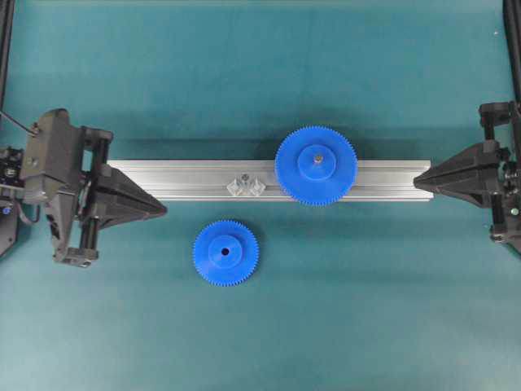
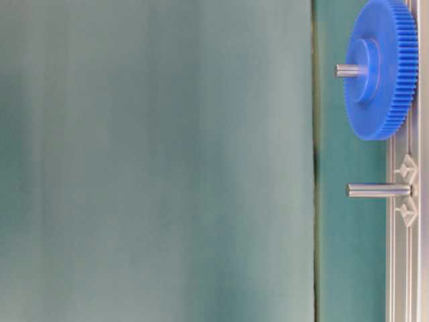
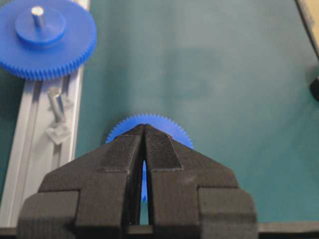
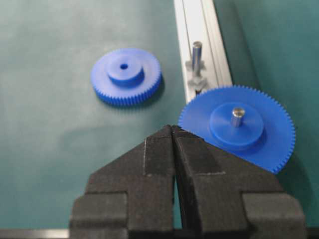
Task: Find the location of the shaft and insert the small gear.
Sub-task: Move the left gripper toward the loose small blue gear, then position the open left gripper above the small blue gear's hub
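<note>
- Overhead exterior: the small gear (image 1: 225, 252) lies flat on the green mat, just below the aluminium rail (image 1: 187, 180).
- The shaft (image 1: 244, 181) stands upright on that rail, beside the larger gear (image 1: 315, 164).
- Left gripper (image 1: 163, 209) and right gripper (image 1: 417, 180) are both closed, empty.

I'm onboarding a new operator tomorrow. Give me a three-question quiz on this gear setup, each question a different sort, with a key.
1. True or false: the small gear already sits on the shaft.
2. Multiple choice: the large gear is A) flat on the green mat, B) on the aluminium rail, C) held by an end effector.
3. Fill in: both the left end effector and the right end effector have their jaws ____.

Key: 1 false, it lies on the mat beside the rail; 2 B; 3 shut.
</note>
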You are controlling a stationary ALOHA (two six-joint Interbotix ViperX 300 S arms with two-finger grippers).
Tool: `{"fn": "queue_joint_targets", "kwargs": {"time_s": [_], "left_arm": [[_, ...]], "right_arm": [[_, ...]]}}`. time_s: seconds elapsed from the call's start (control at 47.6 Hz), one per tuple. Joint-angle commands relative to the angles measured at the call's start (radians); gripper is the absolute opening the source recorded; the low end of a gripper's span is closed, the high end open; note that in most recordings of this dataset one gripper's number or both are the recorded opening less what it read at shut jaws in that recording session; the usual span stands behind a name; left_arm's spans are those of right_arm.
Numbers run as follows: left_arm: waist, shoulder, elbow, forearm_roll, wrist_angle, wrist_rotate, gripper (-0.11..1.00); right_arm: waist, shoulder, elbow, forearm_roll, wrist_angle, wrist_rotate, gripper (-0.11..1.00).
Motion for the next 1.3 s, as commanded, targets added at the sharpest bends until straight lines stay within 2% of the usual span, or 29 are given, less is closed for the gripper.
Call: {"fn": "queue_joint_targets", "kwargs": {"time_s": [0.0, 0.315, 0.861, 1.281], "left_arm": [[-0.005, 0.018, -0.035, 0.003, 0.002, 0.002, 0.00], [-0.005, 0.112, -0.098, 0.003, 0.071, 0.000, 0.00], [-0.014, 0.284, -0.212, 0.002, 0.081, 0.000, 0.00], [-0.031, 0.422, -0.310, 0.002, 0.147, -0.002, 0.00]], "right_arm": [[-0.006, 0.011, -0.020, 0.002, -0.002, 0.009, 0.02], [-0.020, 0.011, -0.009, 0.002, 0.020, 0.011, 0.02], [-0.028, 0.003, 0.006, 0.002, 0.020, 0.011, 0.02], [-0.028, 0.003, 0.018, 0.002, 0.020, 0.011, 0.02]]}}
